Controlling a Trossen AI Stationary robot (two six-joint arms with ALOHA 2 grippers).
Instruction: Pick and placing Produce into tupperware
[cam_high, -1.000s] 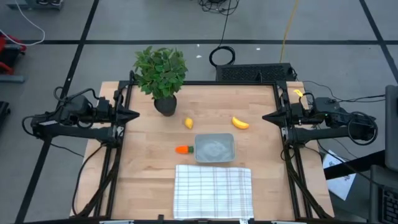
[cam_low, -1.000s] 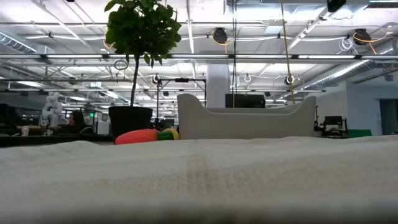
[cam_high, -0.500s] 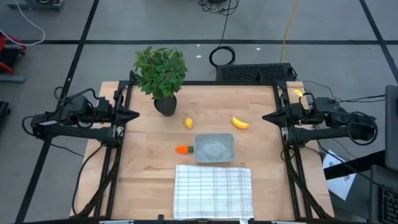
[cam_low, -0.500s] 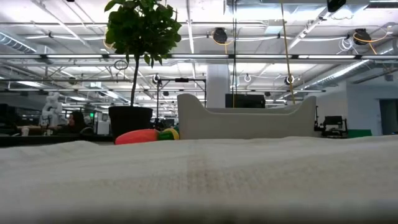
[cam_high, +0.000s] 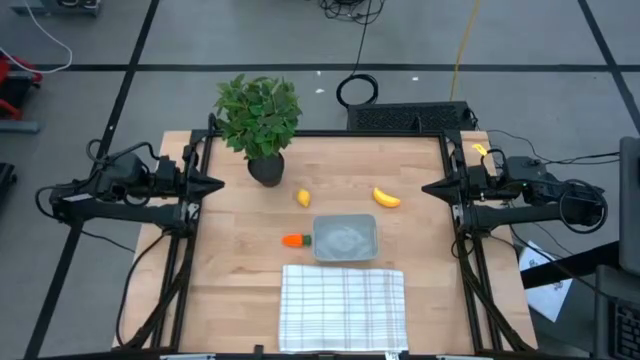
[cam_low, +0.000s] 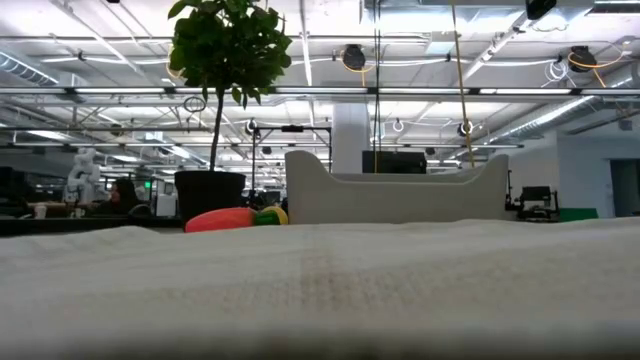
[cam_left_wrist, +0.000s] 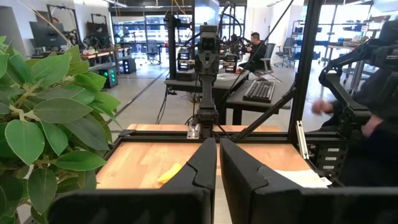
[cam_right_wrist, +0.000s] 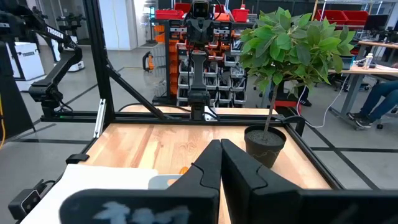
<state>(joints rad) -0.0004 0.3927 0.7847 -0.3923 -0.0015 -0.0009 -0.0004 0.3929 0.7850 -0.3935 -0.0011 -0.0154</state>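
Observation:
The translucent grey tupperware (cam_high: 346, 238) sits on the wooden table at its middle. The orange carrot (cam_high: 294, 240) lies against its left side; it also shows in the low view (cam_low: 222, 219). The small yellow lemon (cam_high: 304, 197) and the curved yellow banana (cam_high: 386, 198) lie farther back. My left gripper (cam_high: 218, 184) is shut and empty at the table's left edge; it also shows in its wrist view (cam_left_wrist: 217, 149). My right gripper (cam_high: 426, 187) is shut and empty at the right edge; it also shows in its wrist view (cam_right_wrist: 221, 151).
A leafy potted plant (cam_high: 259, 125) stands at the table's far left. A white grid-striped cloth (cam_high: 342, 306) lies at the near edge, in front of the tupperware. A black frame borders the table. A person sits beyond the table in the left wrist view (cam_left_wrist: 373, 112).

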